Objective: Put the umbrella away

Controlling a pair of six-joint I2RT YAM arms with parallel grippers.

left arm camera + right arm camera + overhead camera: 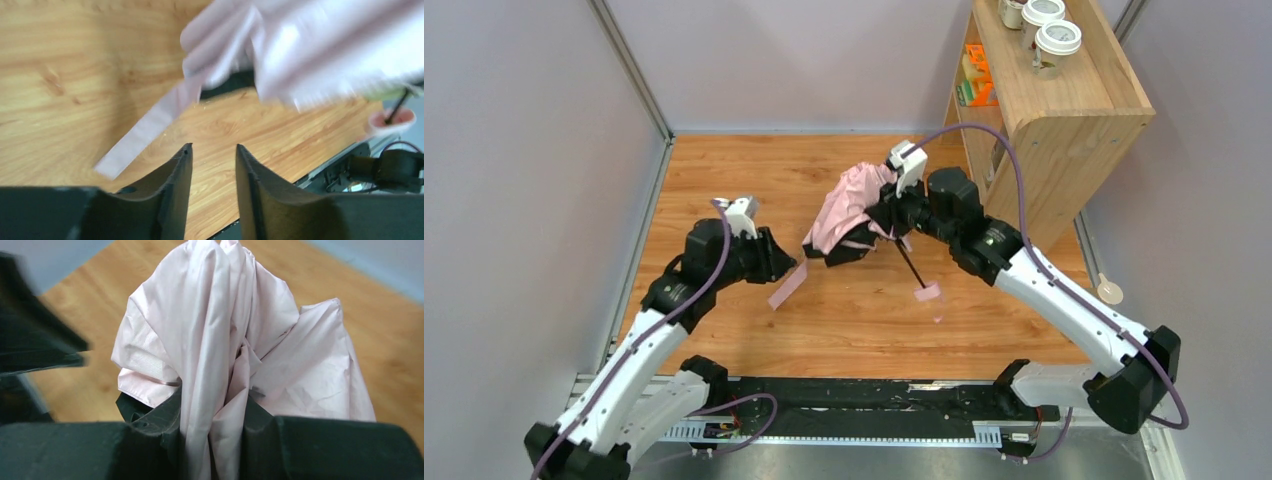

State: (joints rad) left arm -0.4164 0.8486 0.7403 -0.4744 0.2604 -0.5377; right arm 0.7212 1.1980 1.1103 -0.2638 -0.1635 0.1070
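- Crumpled pale pink fabric umbrella [849,205] with black lining, over the middle of the light wood-grain table [724,180].
- Thin black metal shaft [909,265] slanting down to the small pink handle [927,292].
- Bunched canopy folds pinched tight in the right gripper [212,410].
- Flat pink strap [145,130] dangling just beside the left gripper [212,150], fingers parted, empty.
- Far right: wooden shelf unit [1064,110] carrying lidded paper cups [1057,40].

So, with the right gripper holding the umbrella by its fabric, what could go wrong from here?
1. The right gripper pinches only loose fabric of the umbrella, not its shaft, so the cloth might slip out or tear.
2. The extended shaft and handle stick out unheld and could swing or catch on the table.
3. The open left gripper is near the dangling strap and might snag it.
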